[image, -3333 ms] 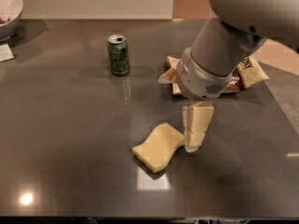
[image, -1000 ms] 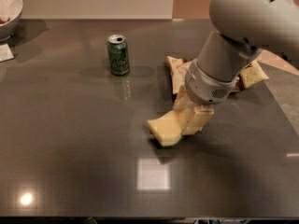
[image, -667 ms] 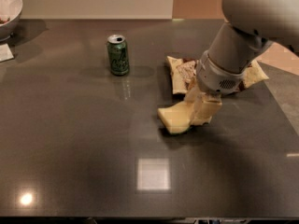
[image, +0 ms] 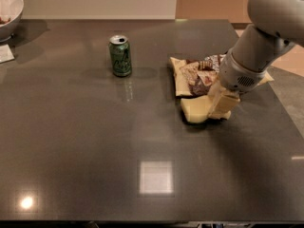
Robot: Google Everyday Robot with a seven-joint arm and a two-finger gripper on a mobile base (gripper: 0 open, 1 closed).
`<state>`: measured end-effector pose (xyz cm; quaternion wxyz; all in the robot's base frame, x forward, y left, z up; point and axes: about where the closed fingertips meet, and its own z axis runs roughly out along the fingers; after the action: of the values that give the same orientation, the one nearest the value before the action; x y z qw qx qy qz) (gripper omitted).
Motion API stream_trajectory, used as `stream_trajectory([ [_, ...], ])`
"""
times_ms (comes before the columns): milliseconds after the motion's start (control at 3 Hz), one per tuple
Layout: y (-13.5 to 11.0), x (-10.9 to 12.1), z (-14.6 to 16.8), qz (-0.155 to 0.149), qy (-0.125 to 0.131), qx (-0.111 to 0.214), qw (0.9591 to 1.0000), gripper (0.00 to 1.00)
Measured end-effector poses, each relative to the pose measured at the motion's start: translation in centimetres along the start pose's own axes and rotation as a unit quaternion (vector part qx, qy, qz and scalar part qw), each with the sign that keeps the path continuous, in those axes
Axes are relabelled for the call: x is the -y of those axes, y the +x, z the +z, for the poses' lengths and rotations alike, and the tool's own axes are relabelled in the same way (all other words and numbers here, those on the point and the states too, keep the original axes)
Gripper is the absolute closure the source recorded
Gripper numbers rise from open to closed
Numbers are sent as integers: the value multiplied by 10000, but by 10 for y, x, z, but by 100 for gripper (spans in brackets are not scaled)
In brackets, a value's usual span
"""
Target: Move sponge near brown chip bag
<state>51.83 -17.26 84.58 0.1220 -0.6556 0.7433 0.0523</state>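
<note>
The pale yellow sponge [image: 194,110] lies at the table surface right in front of the brown chip bag [image: 195,74], touching or nearly touching its near edge. My gripper [image: 222,106] is at the sponge's right end, its cream fingers down on it and starting to open. The chip bag lies flat, its right part hidden behind my arm [image: 256,51].
A green soda can [image: 120,55] stands upright left of the chip bag. A white bowl [image: 8,11] sits at the far left corner with a paper slip [image: 5,54] below it. The dark table [image: 95,151] ends close to my arm on the right.
My gripper has carried the sponge from the middle front of the table up and right, to the near edge of the chip bag. The can and bag have not moved.
</note>
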Motion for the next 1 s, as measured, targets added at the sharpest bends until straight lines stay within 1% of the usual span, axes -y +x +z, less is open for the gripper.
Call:
stream_trajectory([
  [333, 18, 10, -1, 317, 145, -31, 9994, 58],
  [667, 29, 16, -4, 478, 261, -37, 9985, 35],
  [1000, 35, 22, -9, 546, 348, -43, 9979, 12],
])
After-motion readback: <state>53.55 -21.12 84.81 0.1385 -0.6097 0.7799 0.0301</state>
